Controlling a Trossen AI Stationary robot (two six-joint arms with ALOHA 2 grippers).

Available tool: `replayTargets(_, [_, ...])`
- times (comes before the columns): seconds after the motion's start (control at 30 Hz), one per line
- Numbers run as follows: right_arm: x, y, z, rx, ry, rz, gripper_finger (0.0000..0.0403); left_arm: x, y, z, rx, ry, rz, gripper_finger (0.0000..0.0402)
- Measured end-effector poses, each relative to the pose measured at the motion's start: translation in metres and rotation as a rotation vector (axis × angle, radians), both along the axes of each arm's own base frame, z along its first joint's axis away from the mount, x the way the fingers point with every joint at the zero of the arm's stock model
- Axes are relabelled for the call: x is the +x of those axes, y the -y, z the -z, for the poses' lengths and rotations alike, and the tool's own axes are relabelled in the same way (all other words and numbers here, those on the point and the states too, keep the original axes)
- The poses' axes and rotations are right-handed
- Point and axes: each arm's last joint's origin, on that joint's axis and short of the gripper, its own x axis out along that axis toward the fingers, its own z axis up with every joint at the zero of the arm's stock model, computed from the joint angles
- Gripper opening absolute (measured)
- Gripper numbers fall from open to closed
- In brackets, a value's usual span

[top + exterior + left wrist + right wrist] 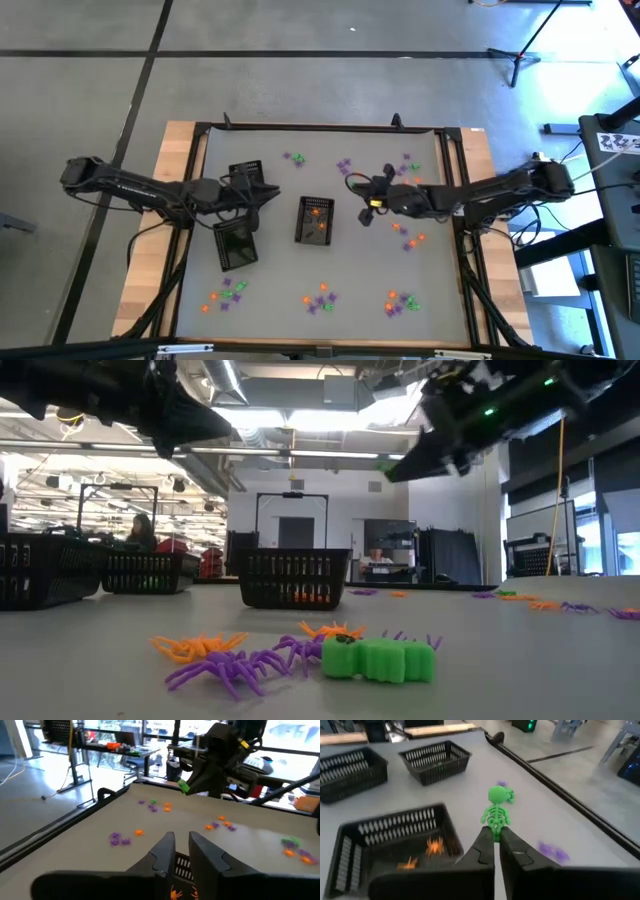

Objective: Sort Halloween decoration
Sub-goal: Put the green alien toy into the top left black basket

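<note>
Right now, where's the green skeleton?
The green skeleton is pinched in the right pincer, held above the table just right of the middle tray holding orange pieces.

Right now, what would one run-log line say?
right gripper: shut on green skeleton, above table | left gripper: slightly open, empty, over tray

High view: overhead, facing straight down; takes in the whole grey table (330,270), both arms and surrounding floor.

Low view: at tabletop level, facing level across the surface into the room; nearest the green trinket (380,658).

Left wrist view: behind the left gripper (181,851), facing past its jaws toward the right arm.

Right wrist view: behind the right gripper (496,840), angled down and close; green skeleton (496,810) at the jaw tips.

Shared: middle tray (316,220), seen from above, level (295,577), and beside the right jaws (395,845).
</note>
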Motion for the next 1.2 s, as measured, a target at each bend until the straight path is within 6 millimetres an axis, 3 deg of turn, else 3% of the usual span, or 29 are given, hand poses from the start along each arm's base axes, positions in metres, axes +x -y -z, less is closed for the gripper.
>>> replayTargets(0.13, [0.022,0.012,0.004,-0.021,-0.024,-0.008,0.0001,0.006,-0.006,0.008,-0.054,-0.022,-0.037,0.0087])
replayTargets(0.3, [0.055,0.014,0.008,-0.102,-0.084,-0.013,0.0001,0.012,-0.016,0.012,-0.160,0.015,-0.066,0.0114])
replayTargets(0.73, [0.152,0.014,0.008,-0.261,-0.175,-0.039,0.0001,0.023,-0.035,0.028,-0.271,0.018,-0.194,0.0122])
replayTargets(0.97, [0.173,0.014,0.013,-0.278,-0.199,-0.049,0.0001,0.025,-0.036,0.029,-0.272,0.021,-0.196,0.0122])
replayTargets(1.2, [0.175,0.014,0.013,-0.279,-0.198,-0.049,0.0001,0.025,-0.037,0.029,-0.288,0.028,-0.204,0.0122])
